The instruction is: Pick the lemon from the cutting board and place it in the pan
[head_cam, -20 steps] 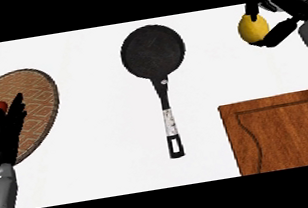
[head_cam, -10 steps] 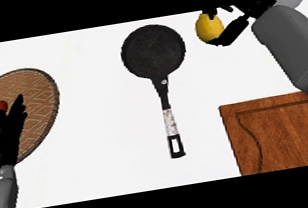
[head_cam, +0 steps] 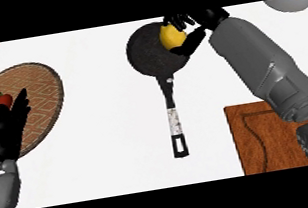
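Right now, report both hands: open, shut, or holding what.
Left hand: open, fingers straight, resting over the round woven mat.
Right hand: shut on the lemon, held over the pan.

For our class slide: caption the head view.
Right hand holds round yellow lemon over black metal frying pan; left hand rests.

Two smooth grey forearms, segmented at the joints, each with a black hand: left hand [head_cam: 10,126], right hand [head_cam: 197,24].

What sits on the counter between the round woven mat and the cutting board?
In the head view, only the pan sits between the woven mat and the cutting board.
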You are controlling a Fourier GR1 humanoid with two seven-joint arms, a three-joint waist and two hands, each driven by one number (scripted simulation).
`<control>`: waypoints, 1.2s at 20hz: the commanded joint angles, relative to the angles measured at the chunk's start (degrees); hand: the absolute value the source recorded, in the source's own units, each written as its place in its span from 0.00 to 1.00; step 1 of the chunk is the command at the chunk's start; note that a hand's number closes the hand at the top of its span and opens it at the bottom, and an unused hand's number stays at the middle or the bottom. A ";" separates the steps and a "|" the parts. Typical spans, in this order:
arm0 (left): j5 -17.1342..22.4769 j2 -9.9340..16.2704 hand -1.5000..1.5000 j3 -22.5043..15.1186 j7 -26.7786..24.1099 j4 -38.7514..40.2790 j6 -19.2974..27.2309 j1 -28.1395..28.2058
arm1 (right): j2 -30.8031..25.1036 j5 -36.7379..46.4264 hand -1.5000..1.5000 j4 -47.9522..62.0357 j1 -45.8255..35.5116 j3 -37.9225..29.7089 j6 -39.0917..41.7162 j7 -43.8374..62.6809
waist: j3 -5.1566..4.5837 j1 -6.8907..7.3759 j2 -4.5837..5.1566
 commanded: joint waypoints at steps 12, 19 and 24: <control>-0.69 0.02 0.50 -1.00 0.11 -0.01 -1.23 -3.05 | 8.81 -2.09 1.00 6.17 3.35 -1.70 -2.92 3.12 | 0.05 3.62 1.33; -1.40 -1.69 0.50 -2.69 1.92 -0.53 -0.87 -4.63 | 8.87 -3.34 0.00 7.68 4.12 -2.41 -0.36 0.76 | 0.12 4.44 1.61; -2.71 -2.69 0.50 -3.30 0.65 1.07 0.40 -4.83 | 8.88 -6.90 0.00 8.11 3.59 -5.52 -0.55 -0.59 | 0.08 4.88 1.63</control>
